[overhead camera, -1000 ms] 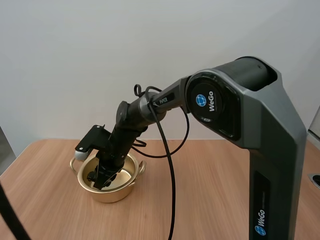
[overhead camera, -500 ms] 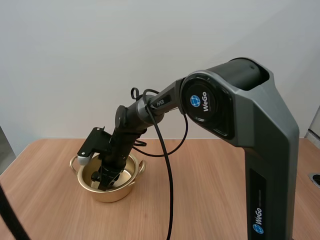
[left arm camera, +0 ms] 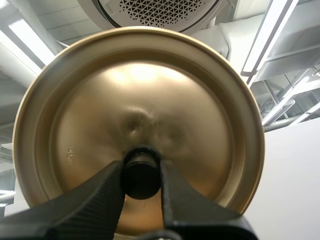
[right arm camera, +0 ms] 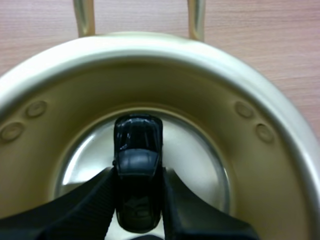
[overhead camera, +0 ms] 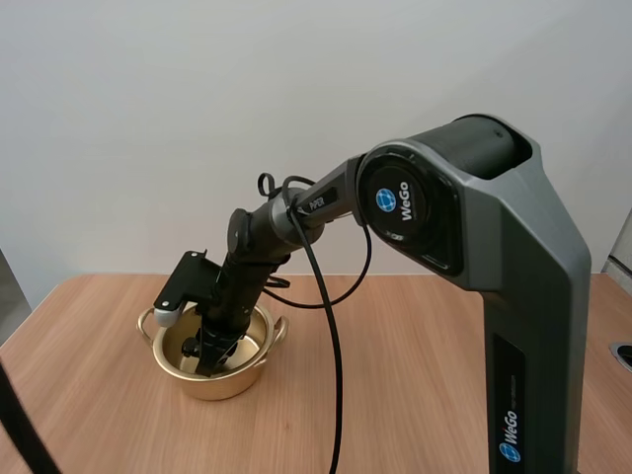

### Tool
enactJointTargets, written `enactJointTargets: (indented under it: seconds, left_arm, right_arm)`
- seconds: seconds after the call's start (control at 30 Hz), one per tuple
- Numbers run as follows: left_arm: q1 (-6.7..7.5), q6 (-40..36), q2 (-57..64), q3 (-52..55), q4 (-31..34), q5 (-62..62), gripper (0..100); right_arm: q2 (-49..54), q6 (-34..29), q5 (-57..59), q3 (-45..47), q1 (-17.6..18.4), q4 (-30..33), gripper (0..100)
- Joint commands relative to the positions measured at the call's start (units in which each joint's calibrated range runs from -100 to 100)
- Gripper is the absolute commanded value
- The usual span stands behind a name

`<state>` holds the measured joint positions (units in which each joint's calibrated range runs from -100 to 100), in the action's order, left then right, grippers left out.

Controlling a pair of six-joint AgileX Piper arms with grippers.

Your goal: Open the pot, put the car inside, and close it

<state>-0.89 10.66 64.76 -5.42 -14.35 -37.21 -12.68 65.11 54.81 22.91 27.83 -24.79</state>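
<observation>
The car [right arm camera: 138,145] is pinched between the right gripper's [right arm camera: 138,177] fingers, low inside the pot [right arm camera: 150,65], whose wall rings them. I judge that the release should be gentle, followed by a straight lift clear of the rim. The left gripper [left arm camera: 141,169] clamps the knob [left arm camera: 141,180] of the lid [left arm camera: 140,90], which it holds aloft.

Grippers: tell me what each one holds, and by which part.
The left gripper pinches the lid by its black knob. The right gripper clamps the black car across its sides, low inside the pot.
</observation>
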Motion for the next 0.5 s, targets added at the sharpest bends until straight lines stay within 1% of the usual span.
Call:
enactJointTargets:
  seconds: [0.0, 0.03, 0.13, 0.2, 0.23, 0.4, 0.47]
  left_arm:
    - [-0.03, 0.1, 0.0, 0.0, -0.1, -0.1, 0]
    - [-0.03, 0.1, 0.0, 0.0, -0.1, -0.1, 0]
    - [-0.03, 0.1, 0.0, 0.0, -0.1, -0.1, 0]
    - [-0.03, 0.1, 0.0, 0.0, -0.1, -0.1, 0]
    - [-0.03, 0.1, 0.0, 0.0, -0.1, -0.1, 0]
    - [-0.03, 0.1, 0.0, 0.0, -0.1, -1.6, 0]
    - [-0.03, 0.1, 0.0, 0.0, -0.1, -2.4, 0]
  right_arm:
    - [0.0, 0.1, -0.1, 0.0, 0.0, 0.0, 0]
    - [0.0, -0.1, -0.1, 0.0, 0.0, 0.0, 1]
    - [0.0, -0.7, -0.1, 0.0, 0.0, 0.3, 23]
    - [0.0, -0.9, -0.2, 0.0, 0.0, 0.4, 31]
    - [0.0, -1.0, -0.2, 0.0, 0.0, 0.7, 32]
    - [0.0, -1.6, -0.4, 0.0, 0.0, 2.0, 32]
    - [0.0, -2.9, -0.8, 0.0, 0.0, 2.9, 33]
